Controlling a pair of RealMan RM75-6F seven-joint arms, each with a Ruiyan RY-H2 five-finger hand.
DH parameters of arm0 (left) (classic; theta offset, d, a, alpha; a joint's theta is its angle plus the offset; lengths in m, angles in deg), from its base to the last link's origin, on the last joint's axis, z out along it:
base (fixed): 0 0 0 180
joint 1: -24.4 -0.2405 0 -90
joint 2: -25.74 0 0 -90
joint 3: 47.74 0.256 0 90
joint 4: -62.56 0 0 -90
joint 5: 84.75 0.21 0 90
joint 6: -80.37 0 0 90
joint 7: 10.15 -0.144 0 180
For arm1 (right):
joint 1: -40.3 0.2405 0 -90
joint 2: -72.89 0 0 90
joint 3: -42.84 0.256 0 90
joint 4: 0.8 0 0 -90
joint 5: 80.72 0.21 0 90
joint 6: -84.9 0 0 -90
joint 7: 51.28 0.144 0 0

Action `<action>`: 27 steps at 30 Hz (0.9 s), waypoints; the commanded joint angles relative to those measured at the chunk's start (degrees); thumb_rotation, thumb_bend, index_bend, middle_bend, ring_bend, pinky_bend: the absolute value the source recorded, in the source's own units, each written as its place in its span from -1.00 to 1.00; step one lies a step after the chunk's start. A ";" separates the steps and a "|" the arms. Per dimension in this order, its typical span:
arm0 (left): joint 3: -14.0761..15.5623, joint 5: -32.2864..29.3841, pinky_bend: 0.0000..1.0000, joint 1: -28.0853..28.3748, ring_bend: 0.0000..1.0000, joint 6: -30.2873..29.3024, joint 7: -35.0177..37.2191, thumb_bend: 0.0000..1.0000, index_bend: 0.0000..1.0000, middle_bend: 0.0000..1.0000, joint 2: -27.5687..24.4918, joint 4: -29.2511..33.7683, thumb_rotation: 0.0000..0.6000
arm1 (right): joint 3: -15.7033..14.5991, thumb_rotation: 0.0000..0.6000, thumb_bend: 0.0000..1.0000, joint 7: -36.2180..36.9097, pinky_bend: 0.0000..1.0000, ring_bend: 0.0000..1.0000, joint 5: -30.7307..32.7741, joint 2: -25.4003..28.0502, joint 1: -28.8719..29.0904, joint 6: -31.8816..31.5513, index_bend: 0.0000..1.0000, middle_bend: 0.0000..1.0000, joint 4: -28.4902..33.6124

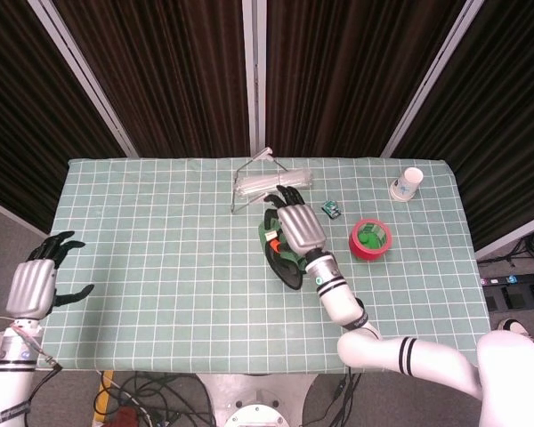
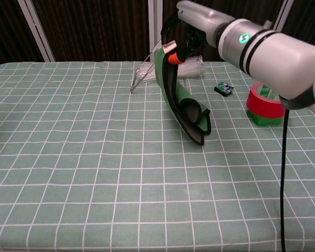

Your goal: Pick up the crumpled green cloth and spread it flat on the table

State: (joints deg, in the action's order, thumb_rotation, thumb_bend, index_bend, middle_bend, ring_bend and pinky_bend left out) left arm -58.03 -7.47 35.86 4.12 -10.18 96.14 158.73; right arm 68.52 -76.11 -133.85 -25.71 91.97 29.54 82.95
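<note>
Lift step: right robot hand [image 2: 191,26] pinches the green cloth [image 2: 184,105] aloft, its tail apparently just clear of the worktop [image 2: 68,157]; left robot hand [image 1: 37,285] empty, fingers apart; next, catch a free edge, spread.

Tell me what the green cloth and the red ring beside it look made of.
Green cloth: soft matte fabric with black edging; it droops limply from the right robot hand. Red ring: probably a roll of adhesive tape, smooth and slightly glossy, with a rigid round shape.
</note>
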 commanded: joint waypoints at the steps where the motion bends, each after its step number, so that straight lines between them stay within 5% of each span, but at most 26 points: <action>1: -2.41 -2.88 -0.55 4.39 -0.73 5.72 2.39 -0.97 -0.40 -0.67 2.00 -0.16 1.00 | 1.64 1.00 0.11 -2.44 -1.00 -1.00 1.19 1.23 2.08 -0.82 0.43 -0.60 1.60; 7: -4.40 -6.14 -0.54 10.25 -0.73 11.84 0.62 -0.97 -0.37 -0.67 5.05 -1.06 0.96 | 3.62 1.00 0.11 -6.52 -1.00 -1.00 4.45 2.16 5.51 -2.63 0.43 -0.60 3.49; 15: -5.99 -14.42 -0.53 16.44 -0.73 17.68 -5.48 -1.00 -0.37 -0.67 9.48 -3.49 0.09 | 5.46 1.00 0.13 -9.54 -1.00 -1.00 9.91 0.82 10.12 -4.36 0.43 -0.61 2.66; 18: -6.12 -17.40 -0.52 18.30 -0.73 19.44 -7.01 -1.00 -0.37 -0.67 11.14 -4.62 -0.06 | 6.06 1.00 0.15 -10.95 -1.00 -1.00 12.04 -0.51 12.55 -4.79 0.43 -0.61 1.04; 27: -5.63 -24.51 -0.52 22.26 -0.73 20.95 -12.29 -1.00 -0.37 -0.67 15.82 -8.26 -0.14 | 7.60 1.00 0.15 -13.96 -1.00 -1.00 17.80 -5.83 19.64 -5.79 0.43 -0.61 -6.32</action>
State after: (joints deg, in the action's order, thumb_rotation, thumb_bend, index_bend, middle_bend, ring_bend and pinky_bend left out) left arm -63.77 -30.90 57.35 24.73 -21.72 111.13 151.20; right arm 75.77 -89.44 -117.07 -30.43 110.59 23.99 77.93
